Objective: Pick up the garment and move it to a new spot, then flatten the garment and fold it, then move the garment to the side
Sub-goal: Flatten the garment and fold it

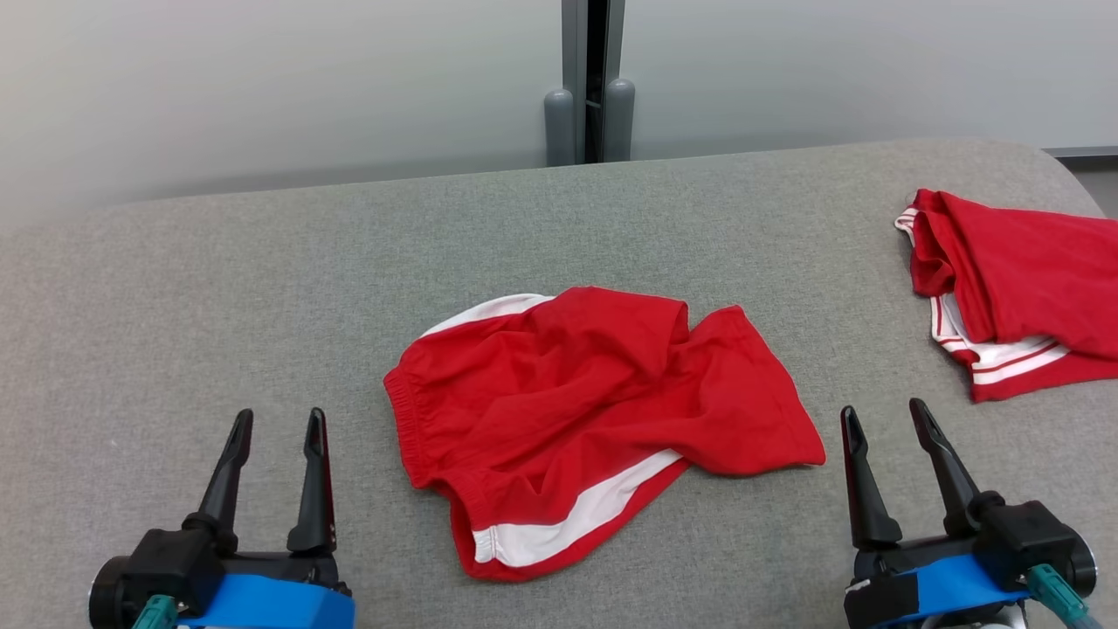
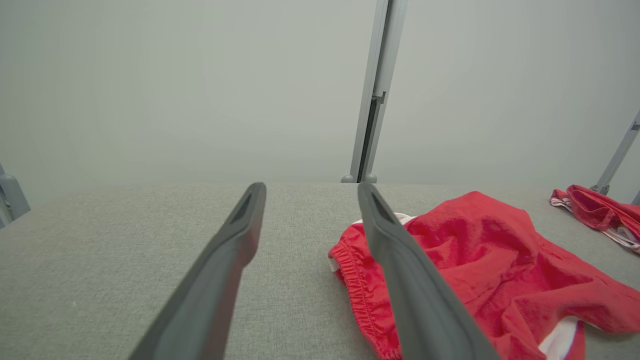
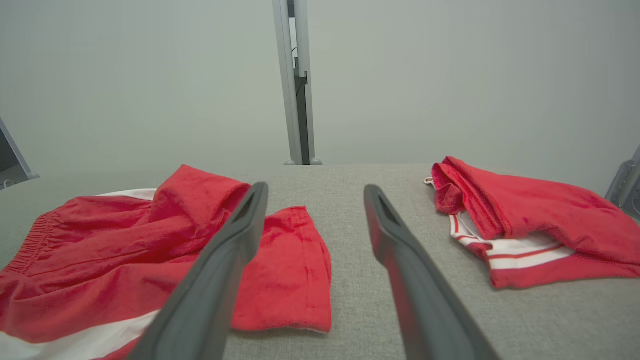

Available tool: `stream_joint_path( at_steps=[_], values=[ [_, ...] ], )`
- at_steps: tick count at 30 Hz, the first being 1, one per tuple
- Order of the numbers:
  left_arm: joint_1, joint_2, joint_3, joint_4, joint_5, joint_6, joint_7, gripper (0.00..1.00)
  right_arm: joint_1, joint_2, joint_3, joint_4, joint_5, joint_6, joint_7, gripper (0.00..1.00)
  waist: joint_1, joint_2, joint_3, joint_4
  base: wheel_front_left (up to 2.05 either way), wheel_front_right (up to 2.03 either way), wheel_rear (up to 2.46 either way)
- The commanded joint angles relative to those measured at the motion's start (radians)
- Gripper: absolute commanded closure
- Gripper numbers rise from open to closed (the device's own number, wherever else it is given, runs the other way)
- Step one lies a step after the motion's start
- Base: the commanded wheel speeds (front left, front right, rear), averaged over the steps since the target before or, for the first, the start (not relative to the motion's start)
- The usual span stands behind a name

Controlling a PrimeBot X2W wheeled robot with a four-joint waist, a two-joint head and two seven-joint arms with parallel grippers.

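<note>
From the head view there are two red clothes on one grey table point(image 1: 218, 306). The red shorts point(image 1: 576, 411) lie crumpled in the middle of the table. Their long side runs left to right. The stretchy waistband is at the left end and a leg opening points right. A white stripe runs along the near edge. The other red garment point(image 1: 1022, 288) is folded and sits at the far right, well apart from the shorts. There are two grippers, each with two dark fingers. The left gripper point(image 1: 279, 418) is at the near left and the right gripper point(image 1: 880, 411) is at the near right. Both have their fingers spread apart with nothing between them. One grey post point(image 1: 592, 79) stands behind the table. In the left wrist view, the left gripper point(image 2: 311, 190) is wide apart and holds nothing. The red shorts point(image 2: 480, 250) lie to its right with the waistband closest to it. The other red garment point(image 2: 600, 212) is far off to the right. In the right wrist view, the right gripper point(image 3: 315, 190) is spread too and holds nothing. The red shorts point(image 3: 125, 250) are on its left and the other red garment point(image 3: 540, 215) is on its right, with bare table between them.
</note>
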Motion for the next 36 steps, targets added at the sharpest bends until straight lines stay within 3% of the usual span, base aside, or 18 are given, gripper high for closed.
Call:
stream_joint_path(
  at_steps=[1, 22, 36],
  values=[
    [0.013, 0.003, -0.007, 0.001, 0.007, 0.001, -0.004, 0.00, 0.017, 0.004, 0.000, 0.008, -0.010, -0.001, -0.001, 0.00, 0.0000, -0.0001, -0.002, 0.003, 0.00, 0.00, 0.00],
    [0.046, 0.013, -0.333, 0.139, 0.039, -0.049, -0.004, 0.00, -0.074, -0.058, 0.027, 0.286, -0.036, -0.001, 0.000, 0.00, 0.0000, -0.0001, 0.048, 0.013, 0.00, 0.00, 0.00],
    [-0.043, 0.030, -0.415, 0.254, 0.000, -0.050, -0.004, 0.00, -0.217, -0.085, 0.106, 0.481, -0.028, -0.001, -0.001, 0.00, 0.0000, -0.0001, 0.104, 0.026, 0.00, 0.00, 0.00]
  ],
)
